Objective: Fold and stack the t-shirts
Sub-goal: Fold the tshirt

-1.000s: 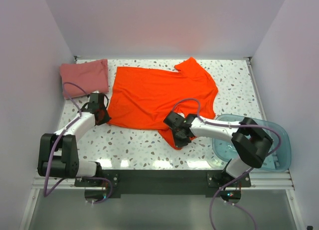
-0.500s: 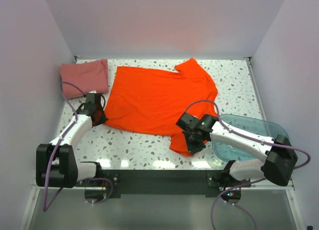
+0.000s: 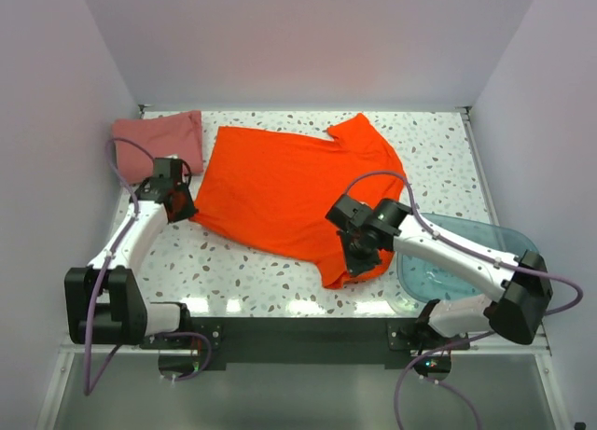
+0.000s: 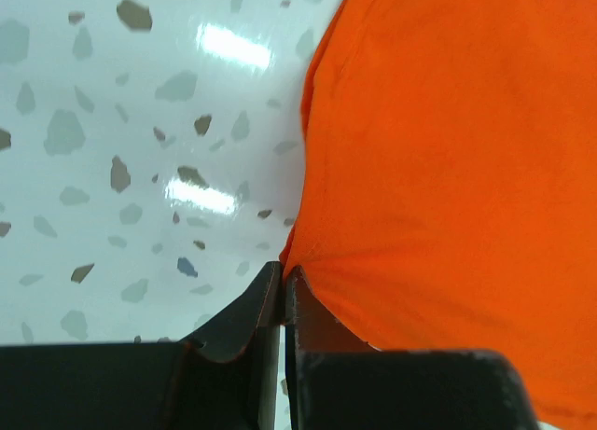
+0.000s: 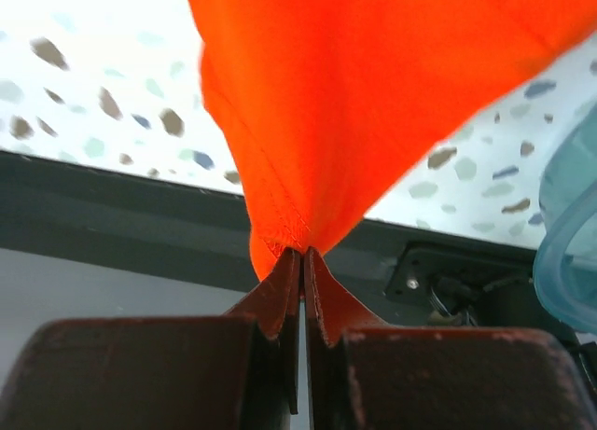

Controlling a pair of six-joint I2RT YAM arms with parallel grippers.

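Both our arms reach out, both sets of jaws closed.
Our left arm stretches forward along the left side, left gripper (image 3: pixel 187 209) pinched tight on an edge of the orange-red t-shirt (image 3: pixel 280 183); our right arm bends in toward the middle, right gripper (image 3: pixel 358 260) clamping the same shirt.

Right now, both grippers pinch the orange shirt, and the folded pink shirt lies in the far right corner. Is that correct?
No: the top external view shows the folded pink shirt in the far left corner. Both the left gripper and right gripper do pinch the orange shirt.
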